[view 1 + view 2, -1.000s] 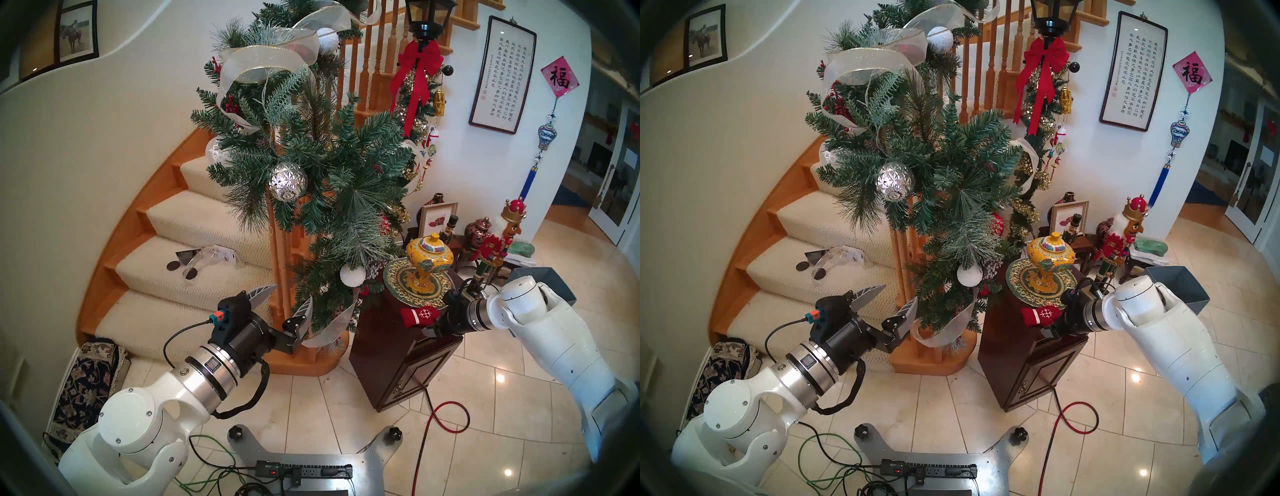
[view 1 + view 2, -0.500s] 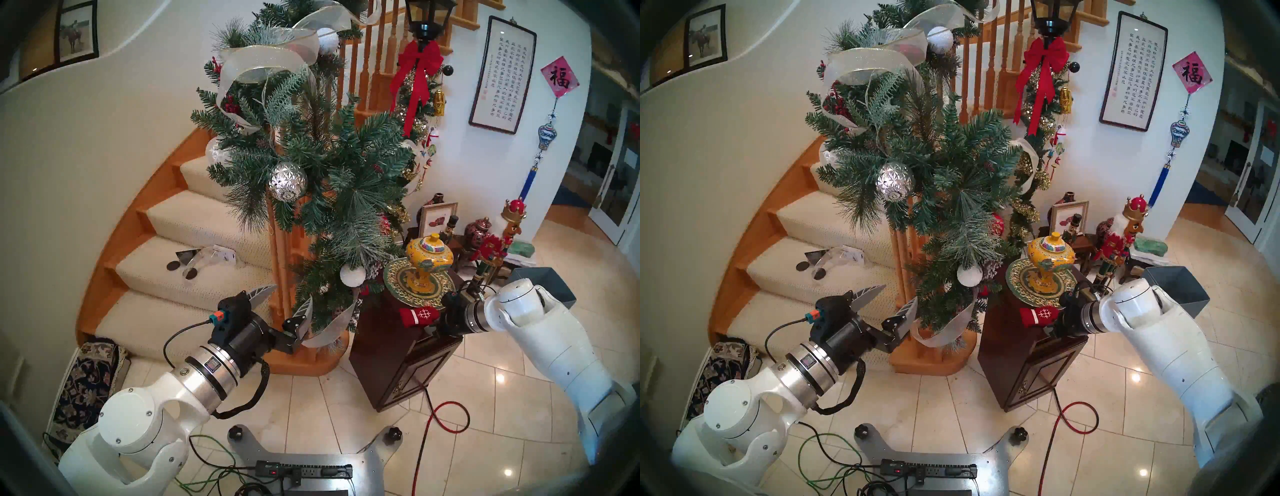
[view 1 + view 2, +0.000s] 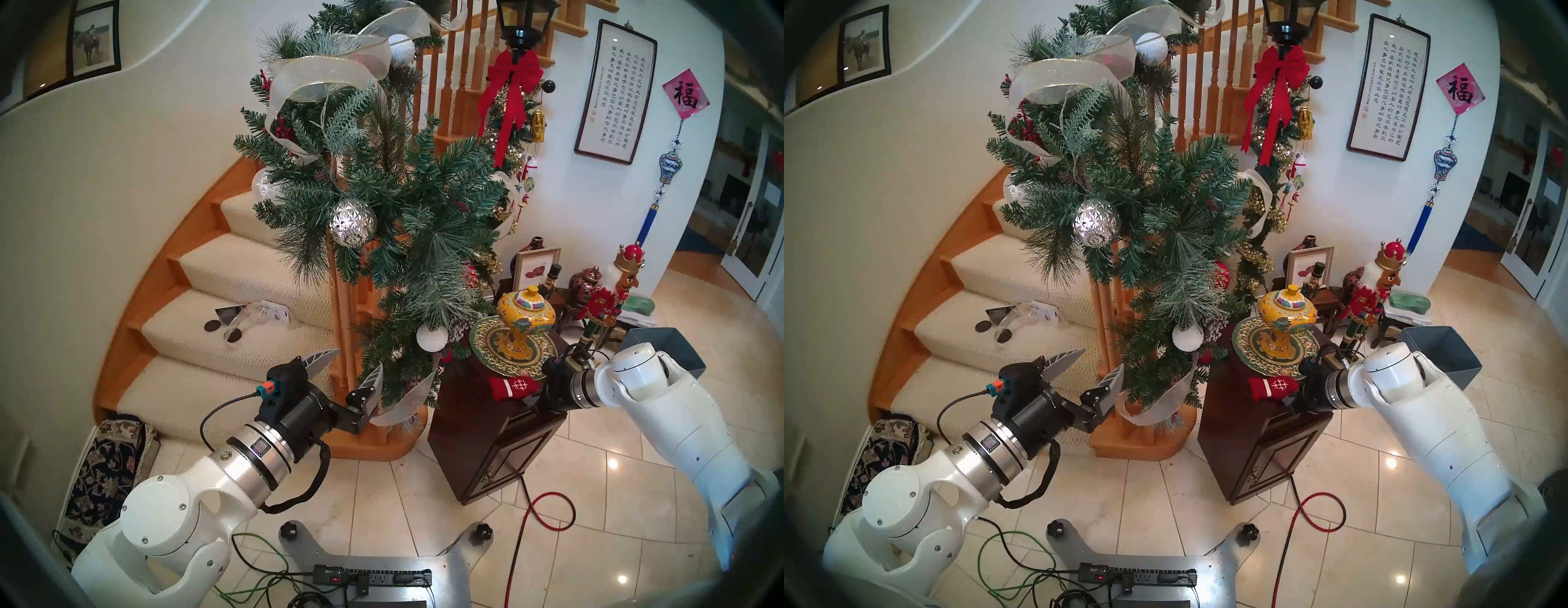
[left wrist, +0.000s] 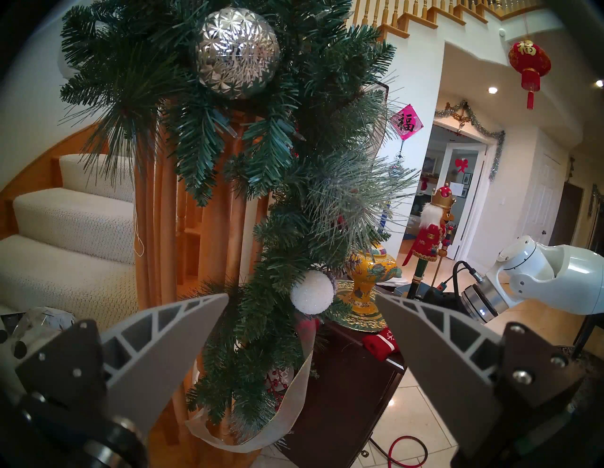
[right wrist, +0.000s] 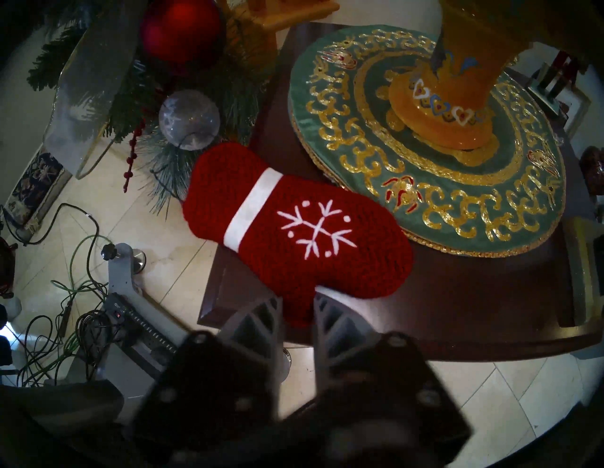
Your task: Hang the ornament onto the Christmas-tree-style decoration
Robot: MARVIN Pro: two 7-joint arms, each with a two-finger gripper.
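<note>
The ornament (image 5: 294, 235) is a red mitten with a white cuff band and a white snowflake. It lies flat on a dark wooden stand (image 3: 488, 446), also visible as the ornament (image 3: 511, 387) (image 3: 1272, 387) (image 4: 380, 341). My right gripper (image 5: 297, 295) reaches in from the right and is shut on the mitten's thumb lobe; in the head views the right gripper (image 3: 532, 392) is visible just right of the mitten. The Christmas-tree-style decoration (image 3: 407, 212) (image 3: 1157, 212) (image 4: 277, 163) drapes down the stair post, left of the stand. My left gripper (image 3: 357, 360) (image 4: 302, 295) is open beside its lower end, holding nothing.
A yellow vase (image 3: 524, 318) on a green-and-gold mat (image 5: 425, 202) stands just behind the mitten. A silver ball (image 3: 353, 221) and a white ball (image 3: 432, 337) hang in the greenery. Nutcrackers (image 3: 611, 297) stand at the right. Carpeted stairs (image 3: 254, 331) rise at the left. Cables (image 3: 547, 509) lie on the tile floor.
The right gripper's fingers have closed from wide open onto the mitten's thumb, and the right arm has barely moved. The left arm has not moved.
</note>
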